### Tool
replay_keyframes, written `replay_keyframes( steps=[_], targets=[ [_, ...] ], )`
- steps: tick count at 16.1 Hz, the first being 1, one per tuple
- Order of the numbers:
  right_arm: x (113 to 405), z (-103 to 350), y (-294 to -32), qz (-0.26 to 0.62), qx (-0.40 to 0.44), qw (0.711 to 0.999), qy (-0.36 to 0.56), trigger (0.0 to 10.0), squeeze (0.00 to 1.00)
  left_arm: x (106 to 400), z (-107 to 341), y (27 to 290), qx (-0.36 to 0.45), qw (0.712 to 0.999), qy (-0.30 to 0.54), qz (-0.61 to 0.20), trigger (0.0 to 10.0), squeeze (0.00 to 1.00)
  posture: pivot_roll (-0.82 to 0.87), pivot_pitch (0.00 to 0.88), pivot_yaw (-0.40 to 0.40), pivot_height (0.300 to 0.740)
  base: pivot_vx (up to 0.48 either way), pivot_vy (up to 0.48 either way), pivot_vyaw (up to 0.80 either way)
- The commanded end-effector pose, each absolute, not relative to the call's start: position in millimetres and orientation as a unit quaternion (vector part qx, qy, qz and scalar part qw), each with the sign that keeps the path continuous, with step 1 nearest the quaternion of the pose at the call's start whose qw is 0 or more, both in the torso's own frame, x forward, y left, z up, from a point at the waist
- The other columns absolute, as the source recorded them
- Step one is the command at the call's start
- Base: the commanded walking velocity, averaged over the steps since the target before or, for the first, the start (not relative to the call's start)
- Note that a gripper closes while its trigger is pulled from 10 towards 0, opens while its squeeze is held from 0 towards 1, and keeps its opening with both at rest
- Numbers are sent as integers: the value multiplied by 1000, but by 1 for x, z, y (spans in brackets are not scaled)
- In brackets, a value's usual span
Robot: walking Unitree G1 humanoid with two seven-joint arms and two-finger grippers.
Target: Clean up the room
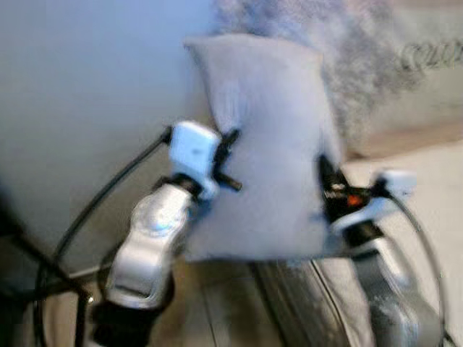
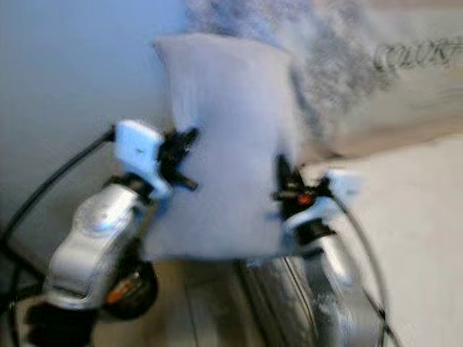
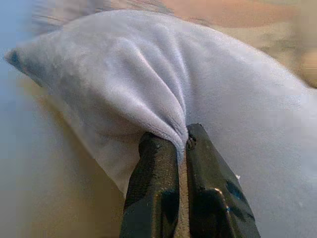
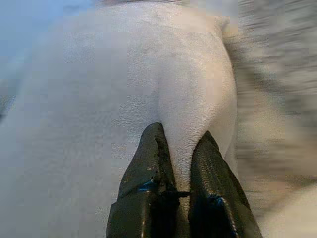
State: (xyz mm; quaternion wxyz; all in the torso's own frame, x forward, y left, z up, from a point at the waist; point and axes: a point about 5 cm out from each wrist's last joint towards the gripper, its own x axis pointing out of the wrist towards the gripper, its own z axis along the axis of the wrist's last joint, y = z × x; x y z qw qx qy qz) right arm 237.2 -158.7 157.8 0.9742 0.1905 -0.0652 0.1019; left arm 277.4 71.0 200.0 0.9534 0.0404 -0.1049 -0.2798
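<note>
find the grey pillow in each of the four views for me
Left eye view: grey pillow at centre, held up between both arms.
Right eye view: centre, a little left of that.
Left wrist view: across most of the frame, a fold pinched by the left pincer.
Right wrist view: ahead of the right pincer, which grips its edge.
Shared landmark: the fuzzy grey blanket behind the pillow's top right corner.

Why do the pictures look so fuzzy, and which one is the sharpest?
Both eye views are smeared, as if the head were moving: the soft pale grey pillow and silver arms have hazy edges. The left wrist view is sharpest near the left claw, where pinched fabric folds show clearly; its background is blurred. The right wrist view is grainy around the right claw, with a streaked background.
</note>
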Motion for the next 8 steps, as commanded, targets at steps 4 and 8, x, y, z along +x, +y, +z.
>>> replay_keyframes(
  steps=[4,8],
  targets=[
    [237,169,-151,112,191,970,-98,10000,0,274,198,76,53,950,-113,-286,10000,0,-15,0,23,740,0,0,-800],
    [237,169,-150,114,187,970,-102,10000,0,274,195,81,55,954,-108,-273,10000,0,-17,0,22,740,0,0,-800]
  ],
)
